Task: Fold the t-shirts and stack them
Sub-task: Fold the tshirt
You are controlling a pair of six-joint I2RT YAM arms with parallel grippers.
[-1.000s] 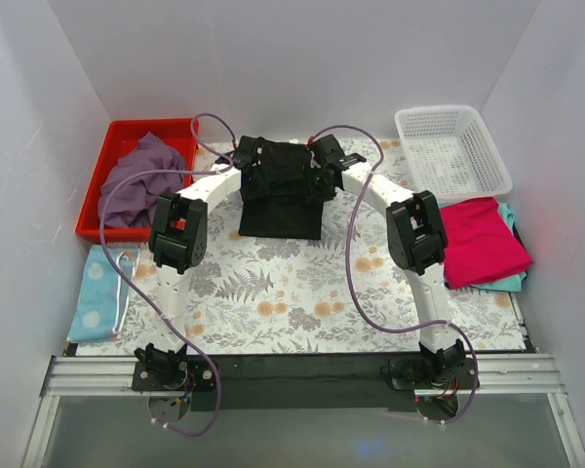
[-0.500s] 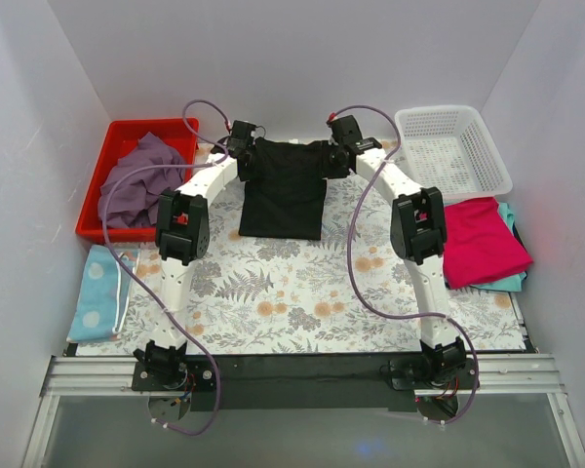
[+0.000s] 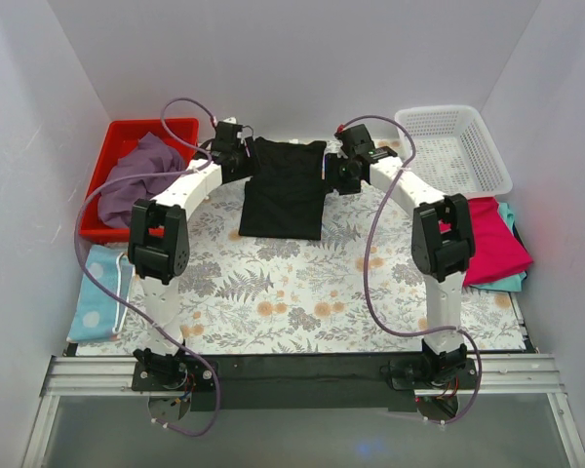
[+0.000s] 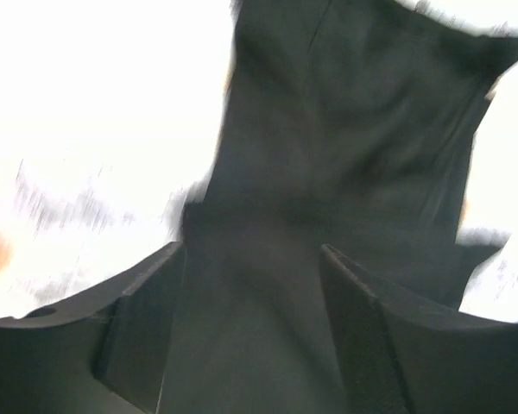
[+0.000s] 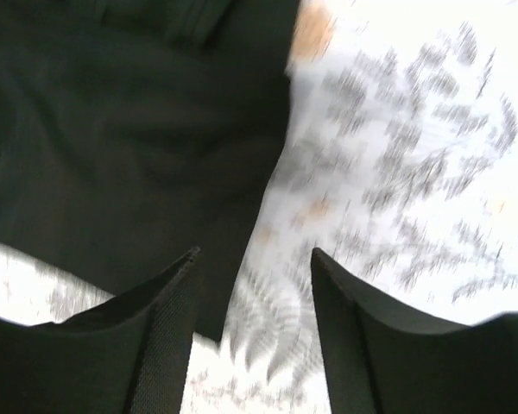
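The black t-shirt (image 3: pixel 285 190) lies folded into a rectangle at the back middle of the floral mat. My left gripper (image 3: pixel 244 158) is at its far left corner with jaws open; the left wrist view shows black cloth (image 4: pixel 328 155) below and between the fingers (image 4: pixel 147 319). My right gripper (image 3: pixel 334 171) is open beside the shirt's right edge, over bare mat in the right wrist view (image 5: pixel 255 259), with the shirt (image 5: pixel 112 129) to its left. A purple t-shirt (image 3: pixel 136 180) is heaped in the red bin (image 3: pixel 127 129). A magenta t-shirt (image 3: pixel 487 239) lies folded on a teal one (image 3: pixel 512 283) at the right.
A white mesh basket (image 3: pixel 453 151) stands at the back right. A light blue dotted cloth (image 3: pixel 97 292) lies at the left edge of the mat. White walls close in the back and both sides. Purple cables loop off both arms.
Both grippers carried the shirt's upper part back and spread it flat, then let go. The left arm has swung left and the right arm right, off the shirt's far corners.
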